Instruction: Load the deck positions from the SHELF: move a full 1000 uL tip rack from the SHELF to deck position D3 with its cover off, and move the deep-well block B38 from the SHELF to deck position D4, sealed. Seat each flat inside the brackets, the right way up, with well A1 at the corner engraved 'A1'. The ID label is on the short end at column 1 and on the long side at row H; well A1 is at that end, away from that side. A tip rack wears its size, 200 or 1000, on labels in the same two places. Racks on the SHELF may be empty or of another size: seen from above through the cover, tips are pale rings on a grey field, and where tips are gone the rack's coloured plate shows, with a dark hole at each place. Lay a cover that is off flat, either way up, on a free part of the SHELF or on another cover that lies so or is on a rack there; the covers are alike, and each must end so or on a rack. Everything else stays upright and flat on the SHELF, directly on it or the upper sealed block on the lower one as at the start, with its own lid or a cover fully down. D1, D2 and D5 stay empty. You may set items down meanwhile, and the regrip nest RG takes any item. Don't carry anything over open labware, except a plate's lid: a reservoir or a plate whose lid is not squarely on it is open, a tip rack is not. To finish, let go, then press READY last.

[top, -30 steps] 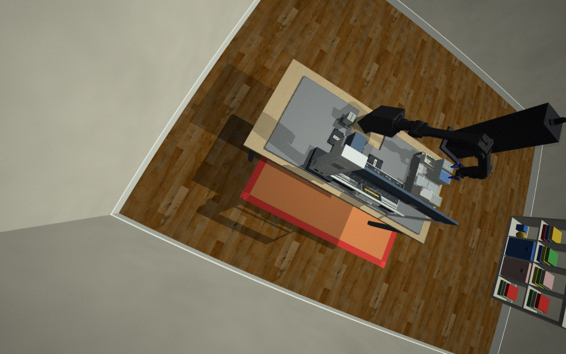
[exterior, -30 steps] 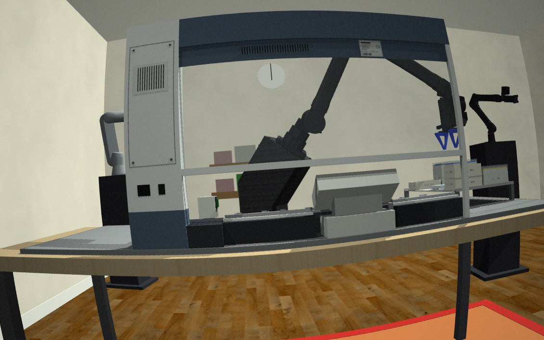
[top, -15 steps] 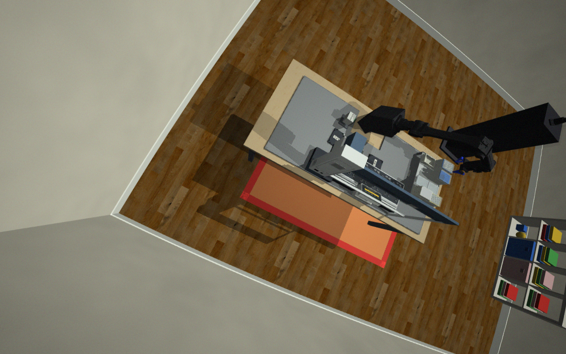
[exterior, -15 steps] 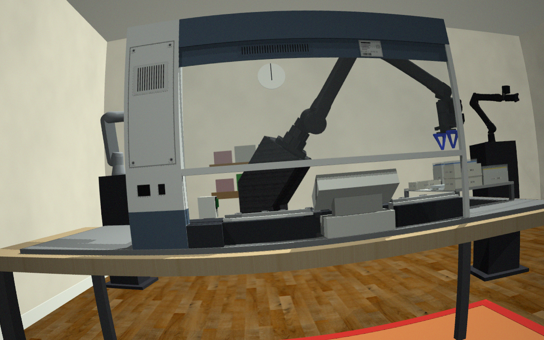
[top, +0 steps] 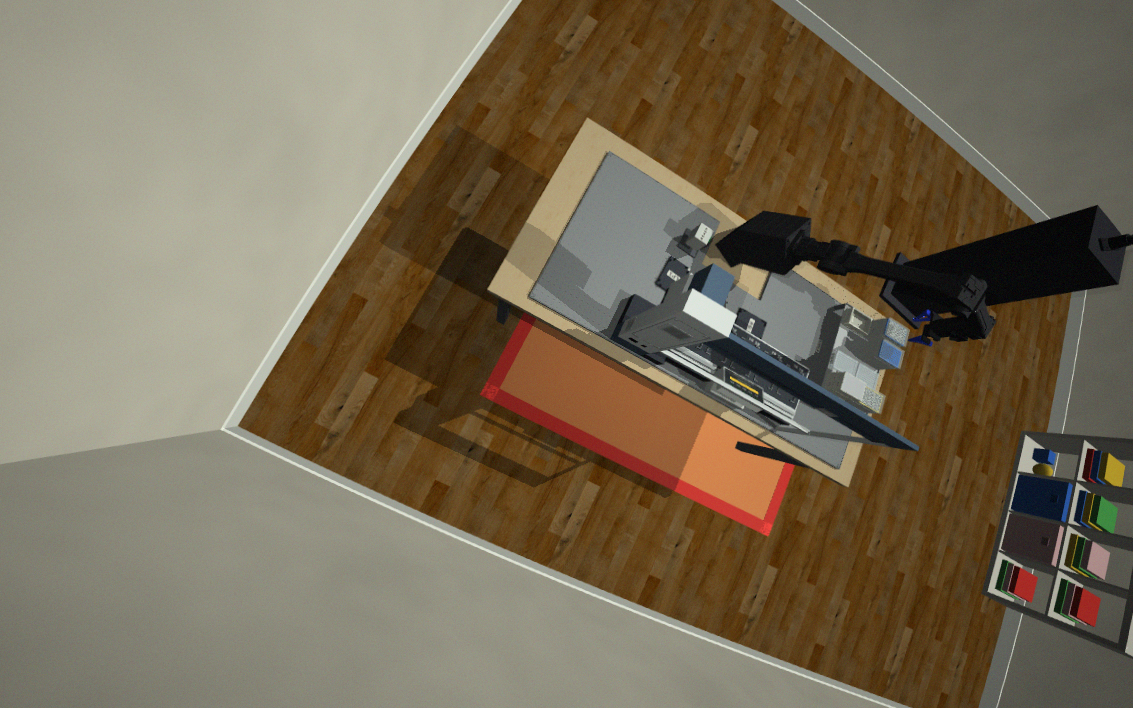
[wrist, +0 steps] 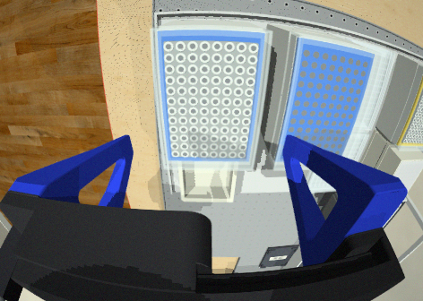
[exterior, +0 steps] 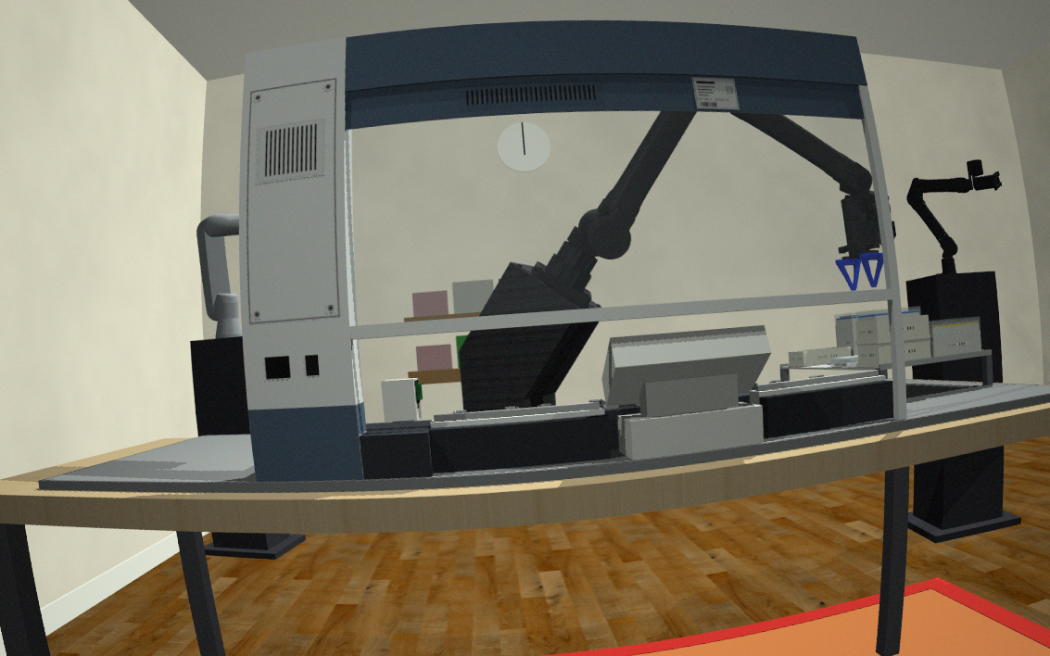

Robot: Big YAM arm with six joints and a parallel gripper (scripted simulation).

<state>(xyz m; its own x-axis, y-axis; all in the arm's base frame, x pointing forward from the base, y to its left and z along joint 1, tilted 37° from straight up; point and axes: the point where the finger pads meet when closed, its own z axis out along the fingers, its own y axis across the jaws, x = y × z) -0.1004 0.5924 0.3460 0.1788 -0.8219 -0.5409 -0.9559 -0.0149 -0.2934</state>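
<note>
My gripper (wrist: pixel 208 143) is wide open and empty, hanging high above the shelf (exterior: pixel 888 342). In the wrist view a blue-framed tip rack (wrist: pixel 210 99) lies straight below me under a clear cover; it shows pale rings on a grey field all over. To its right a second blue rack (wrist: pixel 328 101) shows its blue plate with dark holes. The gripper's blue fingers also show in the exterior view (exterior: pixel 859 271) and in the top view (top: pixel 921 327). The labels and block B38 are not readable here.
A yellow-edged rack (wrist: pixel 414 123) and grey blocks (wrist: pixel 400 95) sit at the far right of the shelf. The table's wooden edge (wrist: pixel 128 81) runs to the left of the shelf. The machine's frame post (exterior: pixel 885 242) stands in front of the gripper in the exterior view.
</note>
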